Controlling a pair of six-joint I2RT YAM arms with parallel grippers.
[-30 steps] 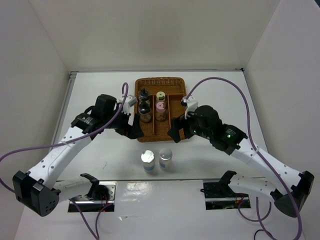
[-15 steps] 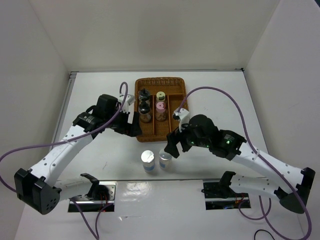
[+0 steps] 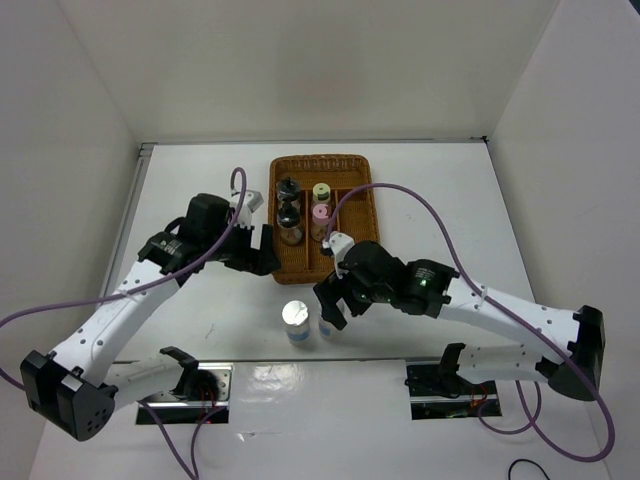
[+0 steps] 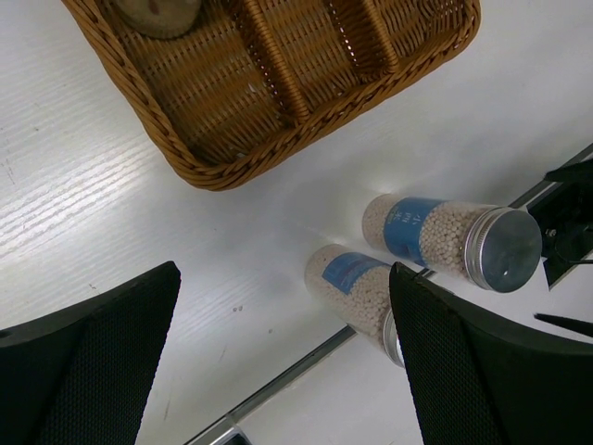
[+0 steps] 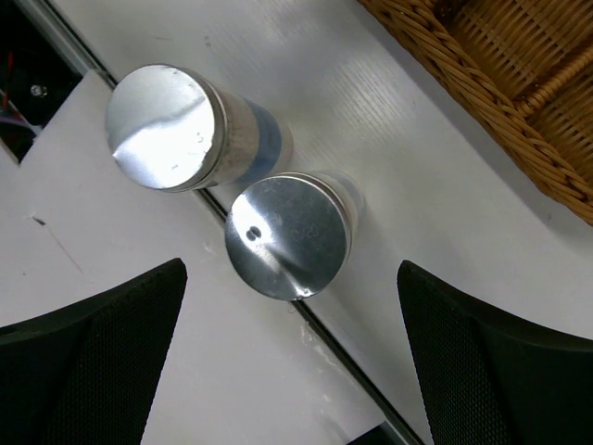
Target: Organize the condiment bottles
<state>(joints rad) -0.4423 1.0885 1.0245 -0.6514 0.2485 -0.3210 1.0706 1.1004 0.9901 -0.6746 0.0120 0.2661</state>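
Two wide clear silver-capped shaker jars, the left jar point(image 3: 296, 314) and the right jar point(image 5: 287, 236), stand side by side on the white table point(image 3: 190, 180), just near of the brown wicker divided tray point(image 3: 320, 160). The right claw point(image 5: 289, 269) hangs over the right jar, spread, empty. The tray's left compartment holds two black-capped jars point(image 3: 289, 214); the middle, a pale-yellow-capped jar point(image 3: 321, 190) and a pink-capped jar point(image 3: 321, 212). The left claw point(image 3: 265, 258), spread and empty, hovers at the tray's near-left corner.

2 silver-capped, blue-labelled jars point(image 4: 419, 232); brown woven wicker tray point(image 4: 222, 172)
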